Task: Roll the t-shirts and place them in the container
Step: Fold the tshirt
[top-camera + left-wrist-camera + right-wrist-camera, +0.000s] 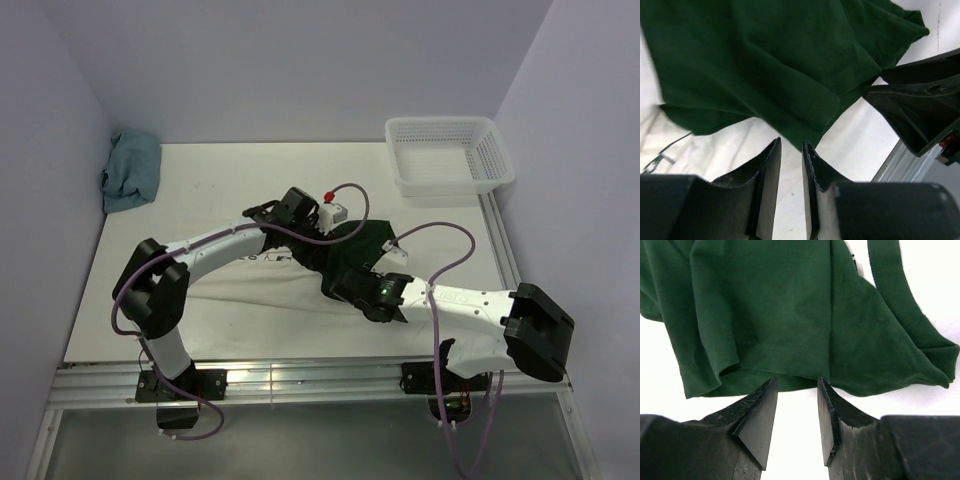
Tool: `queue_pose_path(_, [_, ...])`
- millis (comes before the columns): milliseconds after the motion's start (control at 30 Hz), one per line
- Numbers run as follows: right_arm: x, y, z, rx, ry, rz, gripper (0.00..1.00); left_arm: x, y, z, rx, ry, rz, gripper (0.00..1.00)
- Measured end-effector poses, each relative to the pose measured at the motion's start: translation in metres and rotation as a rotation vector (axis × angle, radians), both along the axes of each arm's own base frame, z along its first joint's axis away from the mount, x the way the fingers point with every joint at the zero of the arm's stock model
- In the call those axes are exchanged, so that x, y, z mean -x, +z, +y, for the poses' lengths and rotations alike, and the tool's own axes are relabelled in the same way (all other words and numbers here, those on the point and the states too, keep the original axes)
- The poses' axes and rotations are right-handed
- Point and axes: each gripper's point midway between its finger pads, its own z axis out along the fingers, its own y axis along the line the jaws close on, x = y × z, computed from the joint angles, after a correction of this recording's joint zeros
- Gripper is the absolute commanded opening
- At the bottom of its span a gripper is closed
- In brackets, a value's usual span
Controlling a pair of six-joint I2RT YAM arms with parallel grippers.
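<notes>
Just beside t-shirt (765, 300) hem, fingers (755, 415) apart

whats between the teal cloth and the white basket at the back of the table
Nothing: the top view shows bare table between the teal cloth and the basket; the t-shirt lies nearer the robot's side.

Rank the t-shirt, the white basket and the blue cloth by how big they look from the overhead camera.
1. white basket, largest.
2. t-shirt, clearly smaller, partly hidden.
3. blue cloth, smallest.
</notes>
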Motion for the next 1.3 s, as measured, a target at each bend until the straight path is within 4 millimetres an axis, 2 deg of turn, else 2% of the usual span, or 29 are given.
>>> queue_pose_path(133, [-0.002,-0.003,0.001,0.017,-0.002,0.010,0.44,0.007,-0.015,-0.005,-0.018,-0.021,0.024,0.28])
queue_pose_path(233, [-0.002,-0.006,0.000,0.024,-0.005,0.015,0.35,0.011,-0.025,-0.005,-0.035,-0.023,0.043,0.26])
queue_pose_path(267, [-0.002,-0.006,0.000,0.024,-0.007,0.016,0.26,0.011,-0.027,-0.005,-0.038,-0.023,0.046,0.26])
queue_pose_path(400, [-0.002,-0.007,-0.001,0.019,-0.024,0.018,0.16,0.011,-0.030,-0.004,-0.043,-0.015,0.053,0.22])
queue_pose_path(433, [-0.002,-0.007,-0.001,0.014,-0.031,0.018,0.09,0.011,-0.031,-0.003,-0.045,-0.010,0.055,0.21])
queue_pose_path(567, [0.002,-0.015,-0.005,-0.005,-0.057,0.025,0.00,0.012,-0.036,-0.002,-0.055,-0.004,0.065,0.18])
queue_pose_path(700, [0.014,-0.028,-0.023,-0.021,-0.103,0.036,0.00,0.011,-0.044,-0.001,-0.075,0.004,0.071,0.13])
queue_pose_path(833, [0.024,-0.032,-0.037,-0.077,-0.158,0.025,0.00,0.010,-0.050,0.001,-0.092,0.011,0.075,0.09])
queue_pose_path(1133, [0.029,-0.024,-0.045,-0.233,-0.239,-0.031,0.02,0.008,-0.060,0.005,-0.124,0.023,0.077,0.06])
queue_pose_path(1300, [0.028,-0.013,-0.047,-0.310,-0.265,-0.065,0.04,0.009,-0.064,0.008,-0.144,0.026,0.082,0.05])
